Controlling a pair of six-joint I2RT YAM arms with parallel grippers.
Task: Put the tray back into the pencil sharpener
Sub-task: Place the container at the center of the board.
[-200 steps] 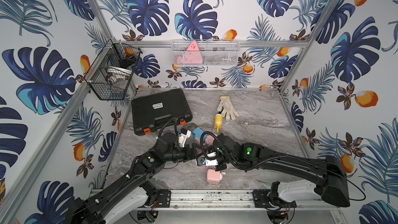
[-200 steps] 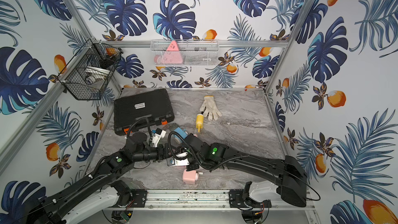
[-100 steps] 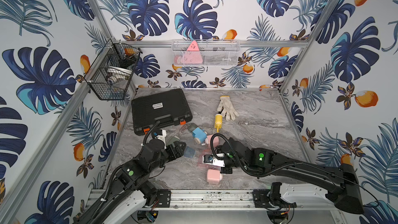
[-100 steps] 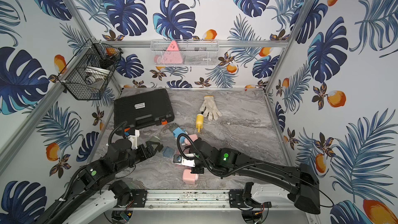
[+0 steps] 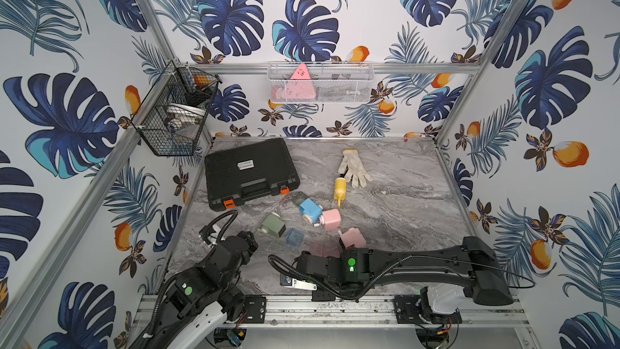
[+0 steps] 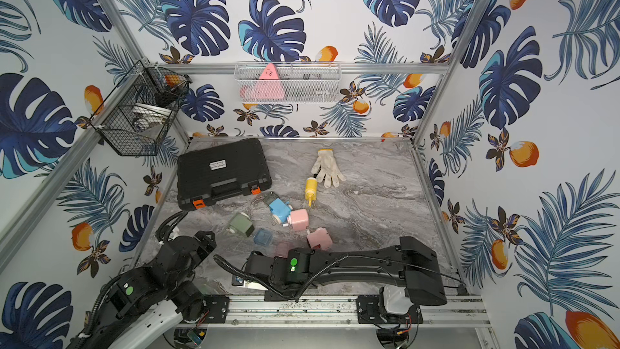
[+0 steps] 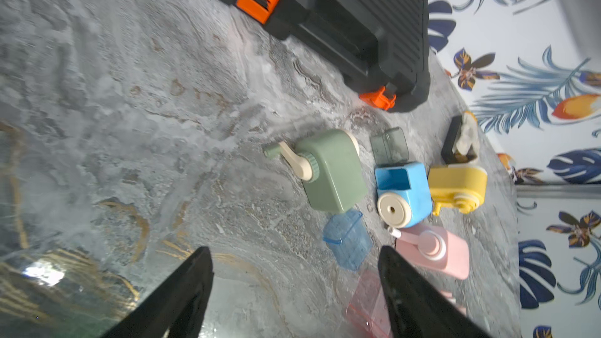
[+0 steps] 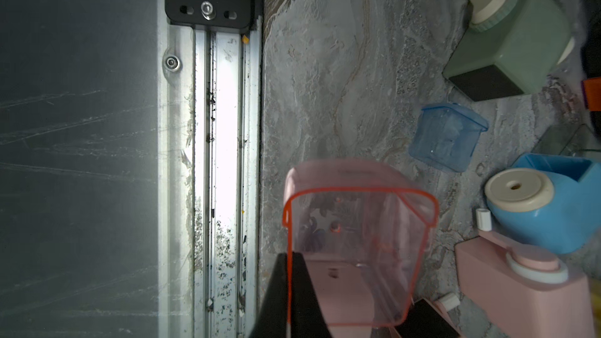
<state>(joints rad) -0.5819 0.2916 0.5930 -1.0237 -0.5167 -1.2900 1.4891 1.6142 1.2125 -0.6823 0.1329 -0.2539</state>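
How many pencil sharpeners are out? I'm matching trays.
5: green sharpener leftmost, yellow sharpener by the glove, blue sharpener beside pink sharpener centrally, second pink sharpener nearer the front. Others may be hidden.

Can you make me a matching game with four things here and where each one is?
1 pink tray
2 glove
3 blue tray
4 black case

a beside the green sharpener
b in the right gripper
c nearest the wire basket
d by the yellow sharpener

Pairs: 1-b, 2-d, 3-a, 4-c
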